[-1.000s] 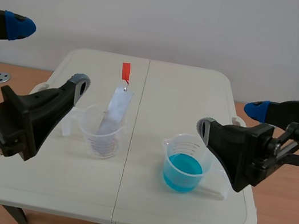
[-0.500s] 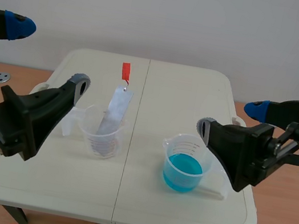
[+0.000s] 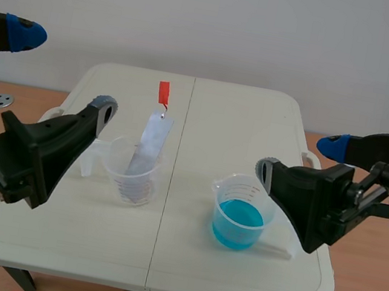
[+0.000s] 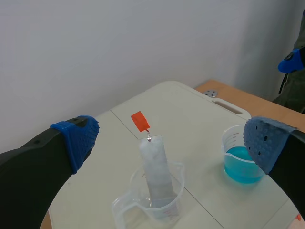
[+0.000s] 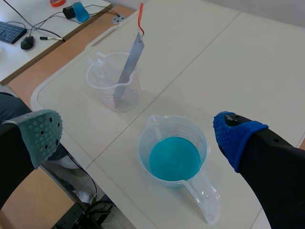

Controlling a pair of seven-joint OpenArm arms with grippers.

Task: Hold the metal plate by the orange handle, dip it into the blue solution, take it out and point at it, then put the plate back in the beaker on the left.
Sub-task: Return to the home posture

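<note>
— A bare white wall backs the pale folding desk [image 3: 243,124] where two black arms wait with nothing in hand. Where is the metal plate [image 3: 148,145]?

— It stands ahead of the left gripper [image 3: 61,71], in line with the gap between its fingers. It leans in a clear beaker [image 3: 131,174], with the orange handle [image 3: 163,92] well above the rim. That gripper's fingers are spread wide, and so are those of the right gripper [image 3: 300,155]. The second beaker [image 3: 241,212], part-filled with blue solution [image 3: 238,225], sits below and just ahead of the right gripper, with the plate's beaker beyond it.

— How would the plate handle?

— It looks like a thin, stiff strip, probably light. The handle is a small tag, seemingly joined by a little link, so the plate may swing once lifted. The pads would best pinch the tag squarely and draw it up along the plate's lean. Bare metal would likely be slippery, and it should stay clean for the dip.

— Any risk?

— Both beakers look like light plastic. A plate dragging on a rim could tip one, and the blue liquid would spill.
</note>
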